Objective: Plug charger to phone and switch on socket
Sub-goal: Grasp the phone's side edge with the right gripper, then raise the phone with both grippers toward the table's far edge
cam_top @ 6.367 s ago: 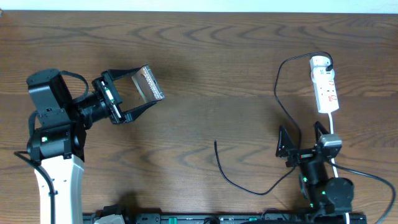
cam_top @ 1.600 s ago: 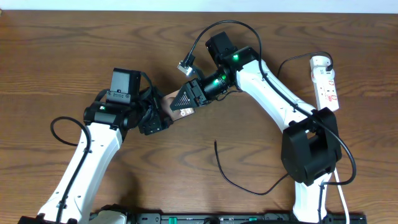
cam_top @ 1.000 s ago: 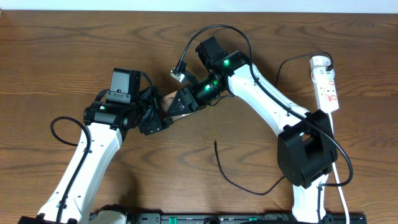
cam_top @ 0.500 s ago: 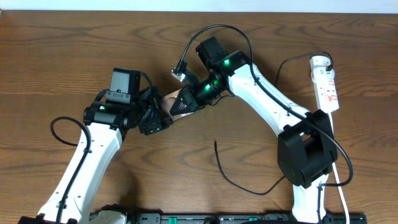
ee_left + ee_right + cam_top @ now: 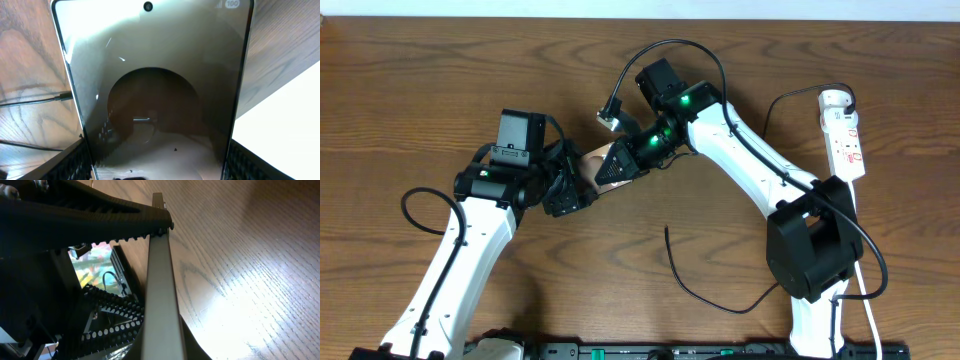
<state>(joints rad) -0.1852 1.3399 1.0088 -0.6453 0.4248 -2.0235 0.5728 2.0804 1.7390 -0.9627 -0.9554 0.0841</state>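
The phone (image 5: 591, 162) is held off the table between both grippers, left of centre. My left gripper (image 5: 582, 180) is shut across its width; in the left wrist view the glossy screen (image 5: 155, 75) fills the frame, with a ribbed finger (image 5: 75, 162) on each long edge. My right gripper (image 5: 607, 170) is shut on the phone's other end; its wrist view shows the phone's thin edge (image 5: 160, 290) under the serrated upper finger (image 5: 100, 215). The charger (image 5: 705, 297) lies slack on the table, its tip near the middle and its far end at the socket (image 5: 844, 135) at the right.
The socket's white cord (image 5: 855, 205) runs down toward the right arm's base (image 5: 815, 255). A black cable loop (image 5: 412, 205) hangs beside the left arm. A black rail (image 5: 650, 350) lines the table's front edge.
My right gripper's jaws have shut on the phone's end. Both arms and the phone have hardly shifted. The charger and socket have not moved.
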